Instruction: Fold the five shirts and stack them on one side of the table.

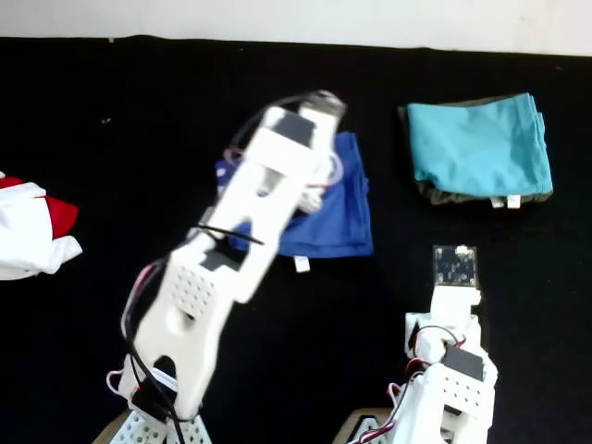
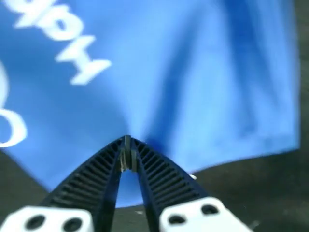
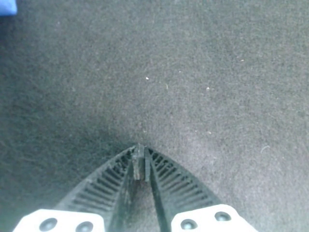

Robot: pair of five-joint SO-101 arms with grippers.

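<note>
A blue shirt (image 1: 338,217) with white print lies partly folded in the middle of the black table. My left arm (image 1: 250,213) stretches out over it. In the left wrist view my left gripper (image 2: 127,152) is shut on the blue shirt (image 2: 193,72), and creases in the cloth run toward the fingertips. My right arm (image 1: 453,305) is drawn back at the near right. Its gripper (image 3: 140,164) is shut with nothing in it, just above bare black cloth. A corner of the blue shirt (image 3: 7,6) shows far off in the right wrist view.
A folded teal shirt (image 1: 476,143) lies on a dark folded shirt (image 1: 430,192) at the back right. A white shirt (image 1: 28,240) and a red one (image 1: 60,213) lie crumpled at the left edge. A white wall runs behind the table's far edge.
</note>
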